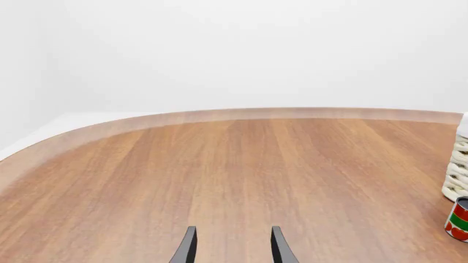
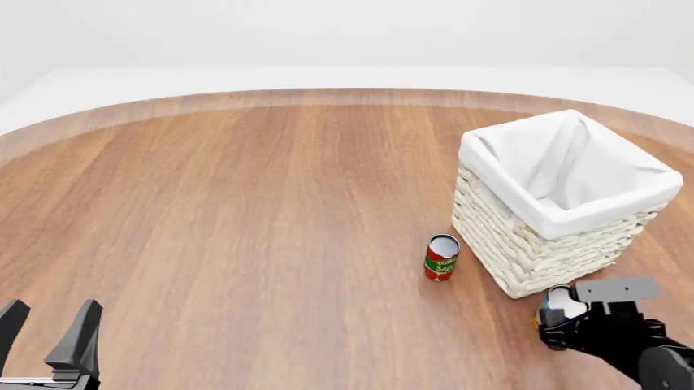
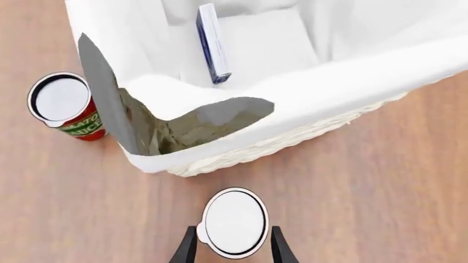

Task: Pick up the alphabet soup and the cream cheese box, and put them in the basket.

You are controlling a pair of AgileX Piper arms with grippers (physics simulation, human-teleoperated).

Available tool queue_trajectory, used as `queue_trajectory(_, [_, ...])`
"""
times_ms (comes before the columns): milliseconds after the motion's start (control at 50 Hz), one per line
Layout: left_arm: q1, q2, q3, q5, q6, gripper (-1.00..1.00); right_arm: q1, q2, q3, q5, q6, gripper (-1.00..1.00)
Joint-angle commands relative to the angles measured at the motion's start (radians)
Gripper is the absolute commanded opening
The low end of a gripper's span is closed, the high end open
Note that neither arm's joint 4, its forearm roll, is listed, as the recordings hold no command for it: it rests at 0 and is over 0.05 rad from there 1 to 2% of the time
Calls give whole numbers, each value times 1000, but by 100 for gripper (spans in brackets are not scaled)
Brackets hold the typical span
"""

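- Right pincer (image 3: pixel 234 246) straddles the alphabet soup (image 3: pixel 234 222), just short of the basket (image 3: pixel 307 96).
- Cream cheese box (image 3: pixel 212 44) lies inside, ahead.
- Left pincer (image 1: pixel 232 246) idles open.
- Next: grip, lift over the rim, release.

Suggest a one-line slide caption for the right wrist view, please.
Right gripper straddling the alphabet soup beside the basket, cream cheese box already inside.
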Motion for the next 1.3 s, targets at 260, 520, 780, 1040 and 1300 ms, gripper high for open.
queue_trajectory(260, [0, 0, 0, 0, 0, 100, -8, 143, 20, -137, 0, 100])
queue_trajectory(520, [0, 0, 0, 0, 0, 100, 8, 51, 29, -52, 33, -100])
queue_trajectory(780, [0, 0, 0, 0, 0, 100, 35, -58, 43, 31, 53, -100])
queue_trajectory(1040, [0, 0, 0, 0, 0, 100, 40, -260, 5, 244, 45, -100])
queue_trajectory(1300, [0, 0, 0, 0, 0, 100, 36, -362, -57, 424, 12, -100])
